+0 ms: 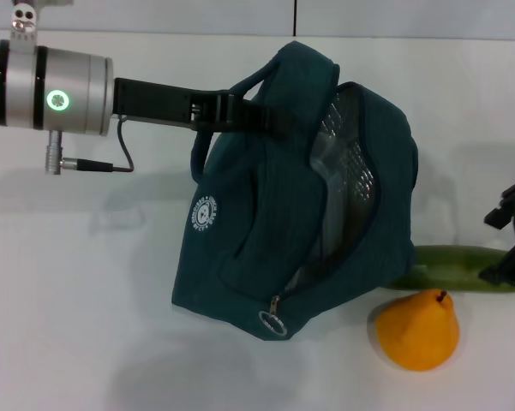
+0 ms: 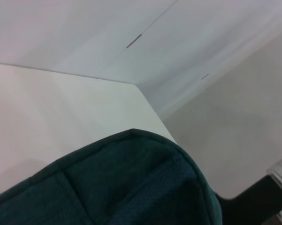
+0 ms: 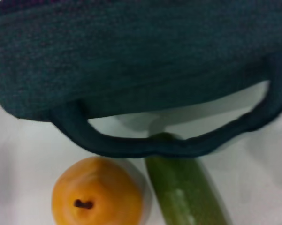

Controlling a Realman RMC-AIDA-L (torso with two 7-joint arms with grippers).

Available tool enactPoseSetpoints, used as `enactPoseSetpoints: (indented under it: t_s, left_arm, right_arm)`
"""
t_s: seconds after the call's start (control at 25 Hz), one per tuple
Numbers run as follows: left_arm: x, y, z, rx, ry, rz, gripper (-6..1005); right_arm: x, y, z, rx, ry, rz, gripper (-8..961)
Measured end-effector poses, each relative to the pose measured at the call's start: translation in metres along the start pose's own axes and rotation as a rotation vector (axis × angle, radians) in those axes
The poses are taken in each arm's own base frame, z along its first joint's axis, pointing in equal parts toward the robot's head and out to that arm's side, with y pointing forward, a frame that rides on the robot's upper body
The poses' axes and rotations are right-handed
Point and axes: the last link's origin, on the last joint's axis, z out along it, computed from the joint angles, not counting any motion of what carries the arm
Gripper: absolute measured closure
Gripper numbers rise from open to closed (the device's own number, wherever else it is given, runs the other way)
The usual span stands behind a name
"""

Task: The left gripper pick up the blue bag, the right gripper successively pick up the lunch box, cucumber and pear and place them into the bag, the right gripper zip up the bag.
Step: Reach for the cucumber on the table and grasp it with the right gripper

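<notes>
The blue bag hangs lifted at the centre of the white desk, held up by the fabric of its upper panel so that its mouth stays open toward the robot's right side — a sensible arrangement for loading from that side. The left gripper reaches in from the robot's left, its black fingers closed on that fabric near the bag's upper edge; the silver wrist behind it shows a green ring light. The bag's lower corner appears to rest on or just above the desk, and its metal ring pull dangles at the low end of the open zipper.

Inside the opening, crinkled silver foil lining is visible, with what looks like a clear, ribbed plastic form against it — probably the lunch box, judged already loaded, though its outline cannot be confirmed.

The cucumber, long, smooth and dark green, lies on the desk just beside the bag, one end tucked behind it. The pear, rounded, orange-yellow and matt with a short dark stem, sits near the cucumber.

The right gripper is at the right edge of the head view, over the cucumber's far end; its fingers are open. In its wrist view a free handle of the bag crosses over the cucumber's tip.
</notes>
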Motion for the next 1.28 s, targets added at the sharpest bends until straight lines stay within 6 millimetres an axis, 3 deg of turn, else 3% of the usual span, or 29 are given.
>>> enactPoseSetpoints:
  t_s: [0.48, 1.28]
  left_arm:
    - [0.001, 0.000, 0.001, 0.004, 0.005, 0.017, 950]
    - [0.000, -0.001, -0.001, 0.007, 0.006, 0.017, 949]
  right_arm:
    - [-0.019, 0.001, 0.024, -0.014, 0.065, -0.078, 126]
    - [-0.027, 0.009, 0.053, 0.013, 0.149, -0.186, 134]
